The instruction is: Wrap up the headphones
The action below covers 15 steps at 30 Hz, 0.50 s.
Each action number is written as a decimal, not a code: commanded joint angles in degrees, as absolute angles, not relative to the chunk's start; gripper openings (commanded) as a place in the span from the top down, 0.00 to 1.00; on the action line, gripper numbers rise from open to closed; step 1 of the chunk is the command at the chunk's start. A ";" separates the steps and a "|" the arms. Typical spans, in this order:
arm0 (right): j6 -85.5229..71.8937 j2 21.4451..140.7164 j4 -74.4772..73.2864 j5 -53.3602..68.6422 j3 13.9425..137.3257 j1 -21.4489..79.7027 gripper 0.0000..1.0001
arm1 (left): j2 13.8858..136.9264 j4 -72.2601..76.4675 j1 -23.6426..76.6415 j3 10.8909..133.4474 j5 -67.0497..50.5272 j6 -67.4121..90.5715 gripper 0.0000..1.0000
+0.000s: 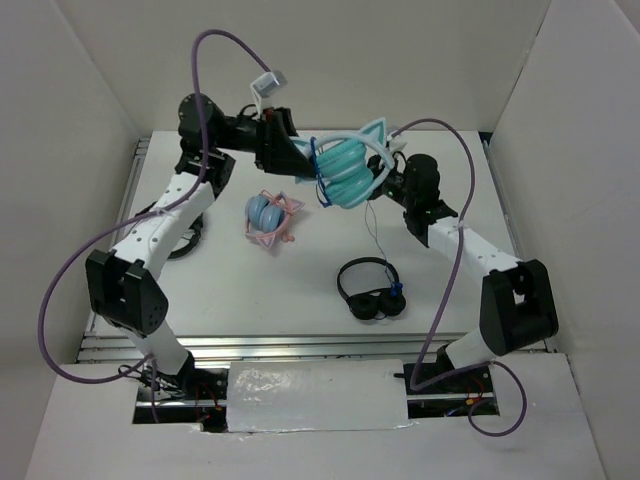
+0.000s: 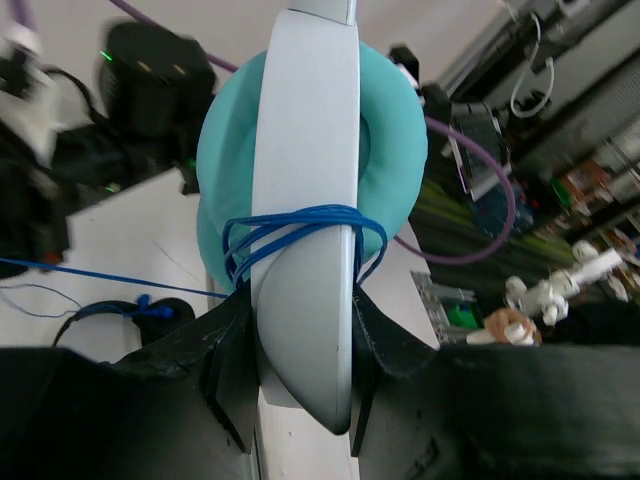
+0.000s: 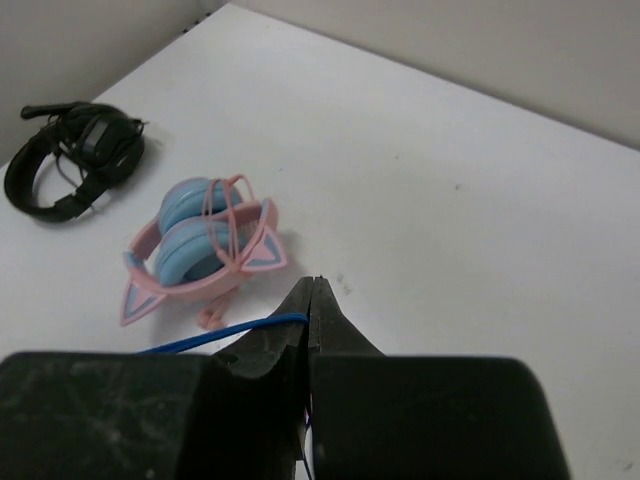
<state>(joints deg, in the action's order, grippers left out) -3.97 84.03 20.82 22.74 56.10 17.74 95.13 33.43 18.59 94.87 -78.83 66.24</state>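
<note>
The teal headphones (image 1: pixel 345 170) hang in the air over the back of the table, between my two grippers. My left gripper (image 1: pixel 300 155) is shut on the headband. In the left wrist view its jaws (image 2: pixel 300 370) clamp the pale grey headband (image 2: pixel 305 200), with the teal pad (image 2: pixel 395 150) behind. Blue cable (image 2: pixel 300 225) is looped several times around the cups. My right gripper (image 1: pixel 385 180) sits just right of the headphones. It is shut (image 3: pixel 313 300) on the blue cable (image 3: pixel 230 335). A thin strand (image 1: pixel 372 225) trails down toward the table.
A pink-and-blue cat-ear pair (image 1: pixel 268 218) lies on the table below the left gripper and also shows in the right wrist view (image 3: pixel 205 250). Black headphones (image 1: pixel 370 290) lie front right, with a small blue piece (image 1: pixel 397 291) on them. White walls (image 1: pixel 560 150) enclose the table.
</note>
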 commanded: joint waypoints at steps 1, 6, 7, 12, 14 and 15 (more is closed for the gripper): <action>-2.19 88.06 27.07 21.63 61.69 14.77 1.00 | 95.44 52.34 20.82 93.79 -84.98 74.24 1.00; -6.32 91.84 38.18 19.25 63.72 13.10 1.00 | 103.94 81.24 24.52 96.22 -88.94 96.54 1.00; -7.29 92.02 40.93 18.99 63.20 13.10 1.00 | 106.06 92.35 25.22 98.07 -89.82 107.38 1.00; -11.33 93.16 54.04 13.37 62.66 12.48 1.00 | 118.03 105.21 28.47 109.86 -94.57 125.87 1.00; -12.56 93.78 56.32 12.48 63.98 11.78 0.96 | 120.92 105.20 28.65 111.26 -94.48 126.73 1.00; -13.26 94.04 57.03 13.26 64.59 10.82 0.93 | 121.72 105.21 28.48 111.70 -94.66 127.52 1.00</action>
